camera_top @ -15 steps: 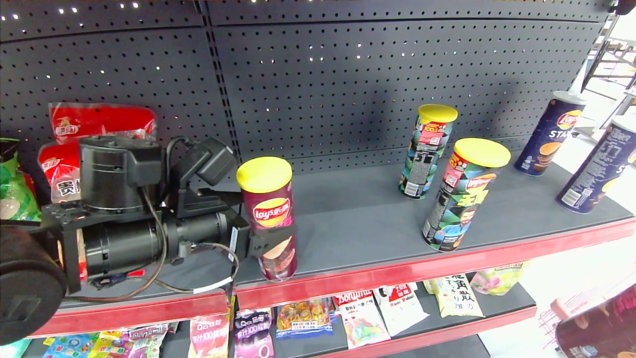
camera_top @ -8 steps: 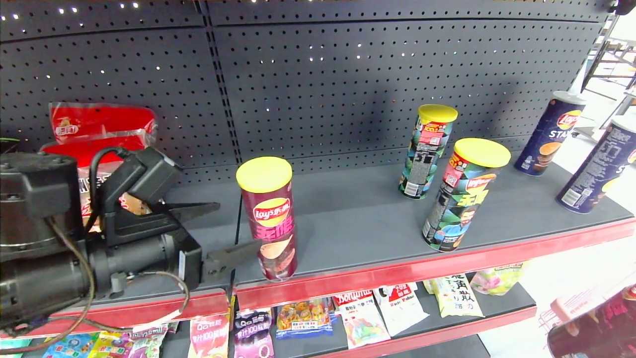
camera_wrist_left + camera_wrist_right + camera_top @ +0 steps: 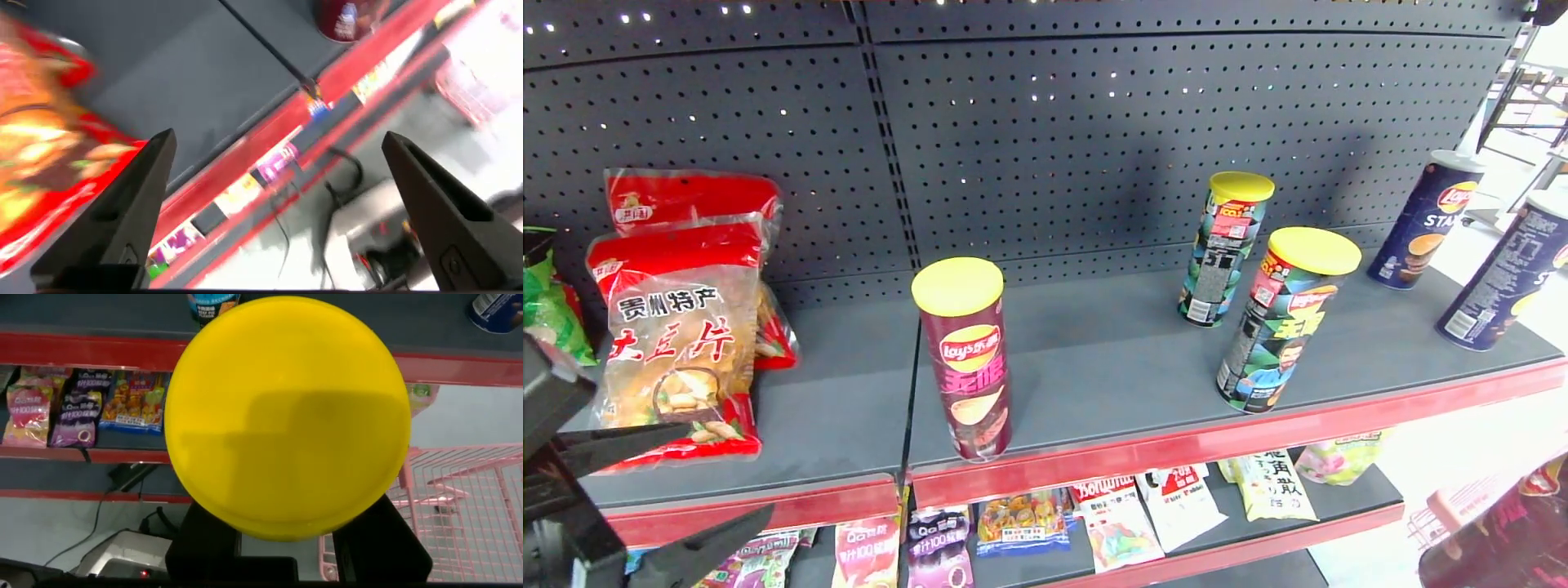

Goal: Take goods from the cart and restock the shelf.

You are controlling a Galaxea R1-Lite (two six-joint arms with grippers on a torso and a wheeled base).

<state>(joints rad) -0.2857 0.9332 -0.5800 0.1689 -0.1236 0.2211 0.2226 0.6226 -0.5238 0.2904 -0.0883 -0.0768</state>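
Down at the left, just before the shelf [image 3: 1143, 359], the left gripper [image 3: 727, 469] hangs with its jaws spread wide and nothing between them; its arm is mostly cut off from sight. Upright near the red front lip stands the maroon chip can [image 3: 968, 359], well apart from the red peanut bags [image 3: 678, 327]. Off the shelf, near the pink cart [image 3: 458, 498], the right gripper [image 3: 298, 559] has its jaws closed on a yellow-lidded can [image 3: 286, 416], whose maroon body is partly in sight. Rightmost, a blue can [image 3: 1503, 278] is partly clipped.
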